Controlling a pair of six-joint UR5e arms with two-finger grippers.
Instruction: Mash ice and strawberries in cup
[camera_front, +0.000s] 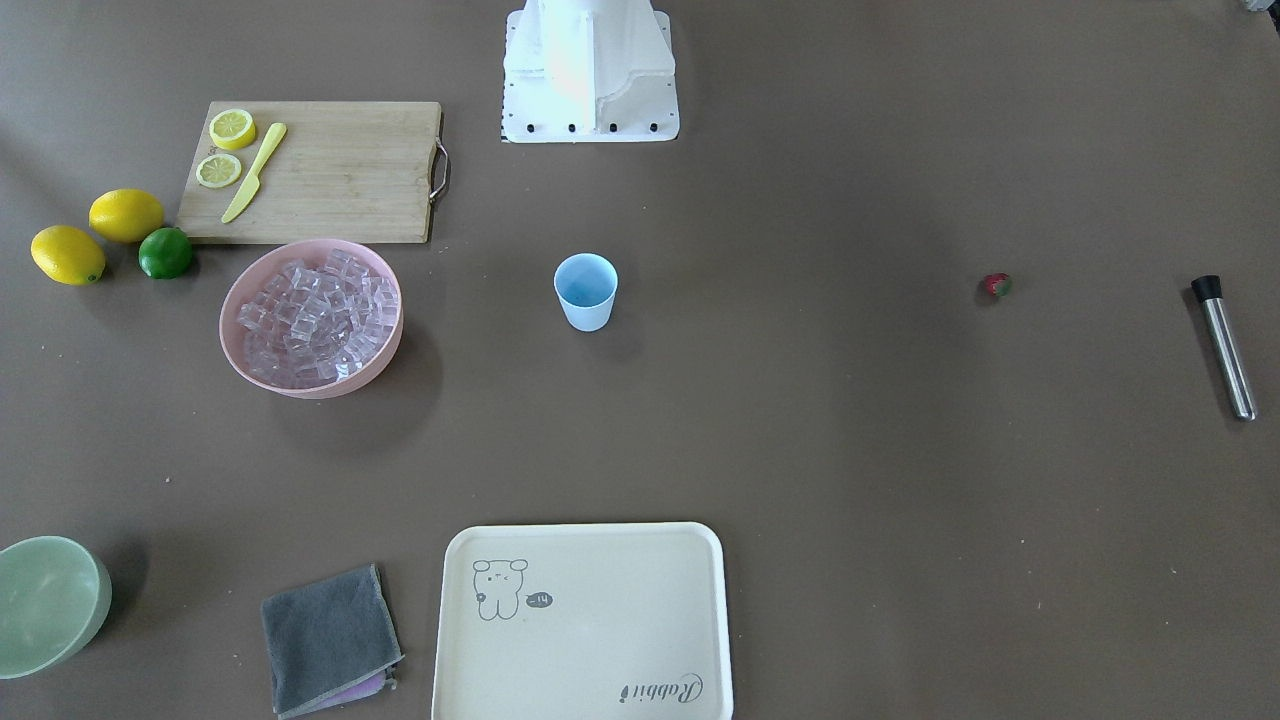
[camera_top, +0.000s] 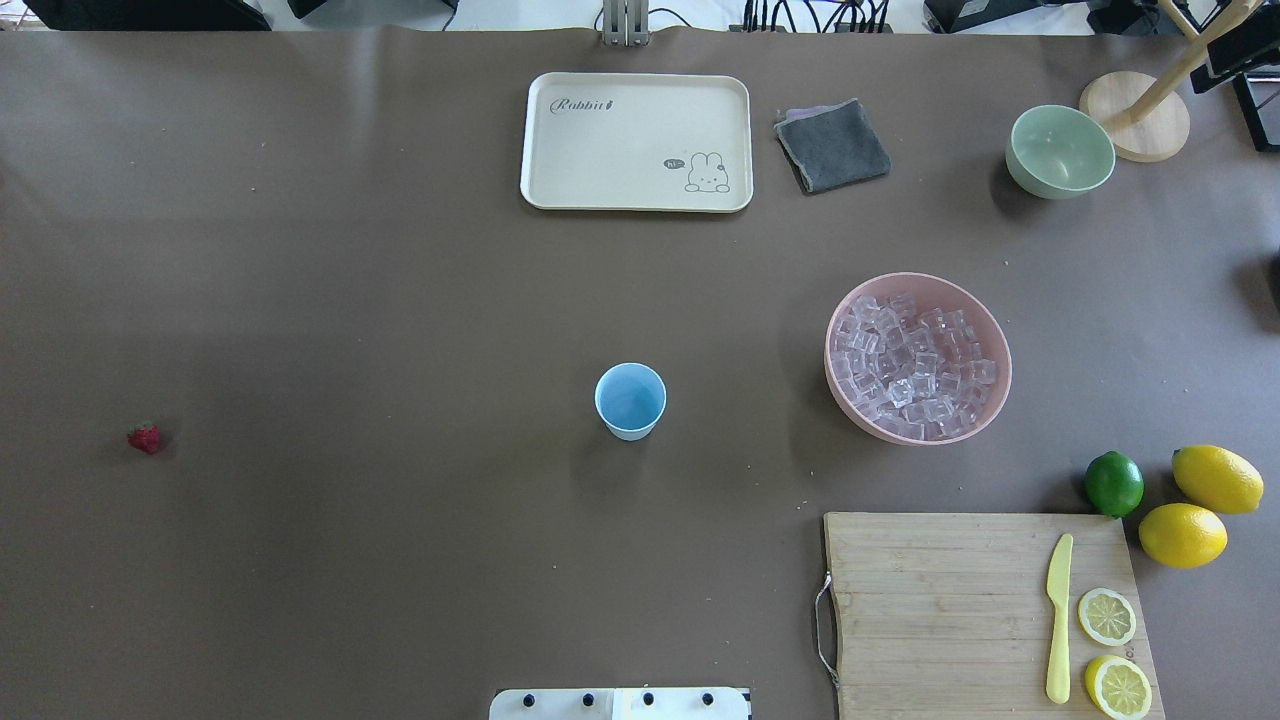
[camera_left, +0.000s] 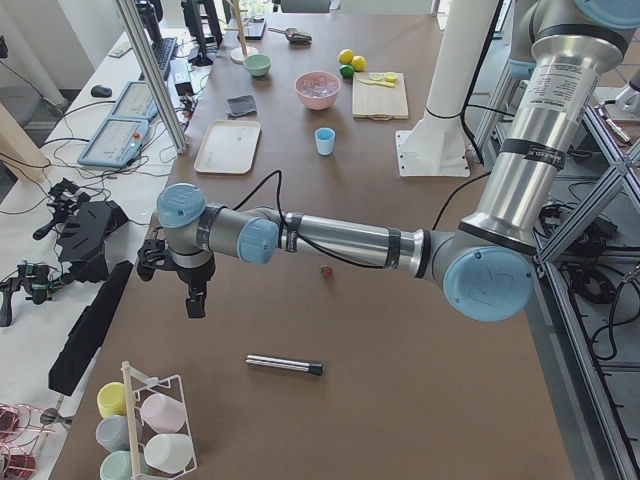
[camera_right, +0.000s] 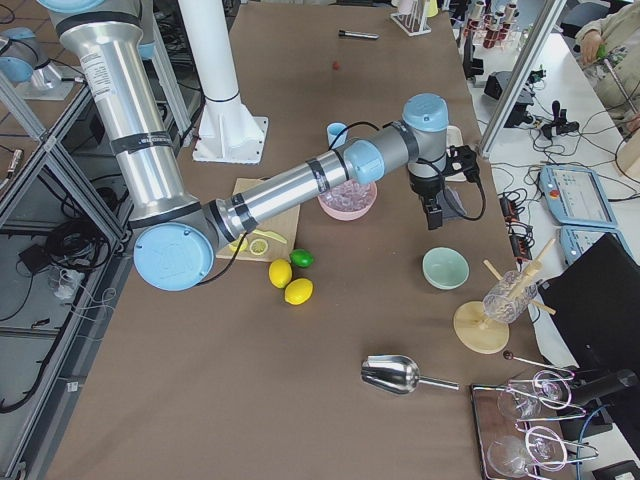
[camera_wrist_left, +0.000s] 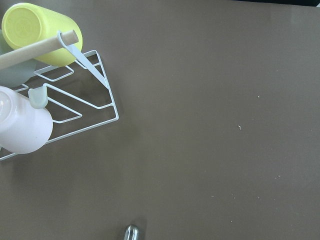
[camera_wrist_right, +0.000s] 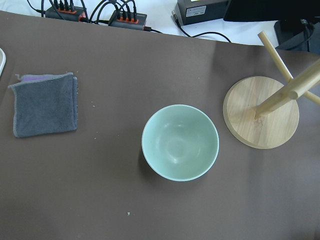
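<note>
The light-blue cup (camera_top: 630, 400) stands upright and empty at the table's middle. The ice (camera_top: 915, 365) is heaped in a pink bowl (camera_top: 985, 310) to its right. The strawberry (camera_top: 145, 438) lies alone far to the left. A steel muddler (camera_front: 1224, 347) lies beyond it. My left gripper (camera_left: 196, 300) hangs roughly level with the strawberry, off to its far side. My right gripper (camera_right: 432, 215) hangs above the pale-green bowl (camera_wrist_right: 180, 142). Both show only in side views, so I cannot tell whether they are open or shut.
A cutting board (camera_top: 940, 600) with lemon halves and a yellow knife lies front right, beside two lemons (camera_top: 1182, 534) and a lime (camera_top: 1113, 483). A cream tray (camera_top: 636, 140) and grey cloth (camera_top: 832, 145) lie far. A cup rack (camera_wrist_left: 75, 100) stands at the left end.
</note>
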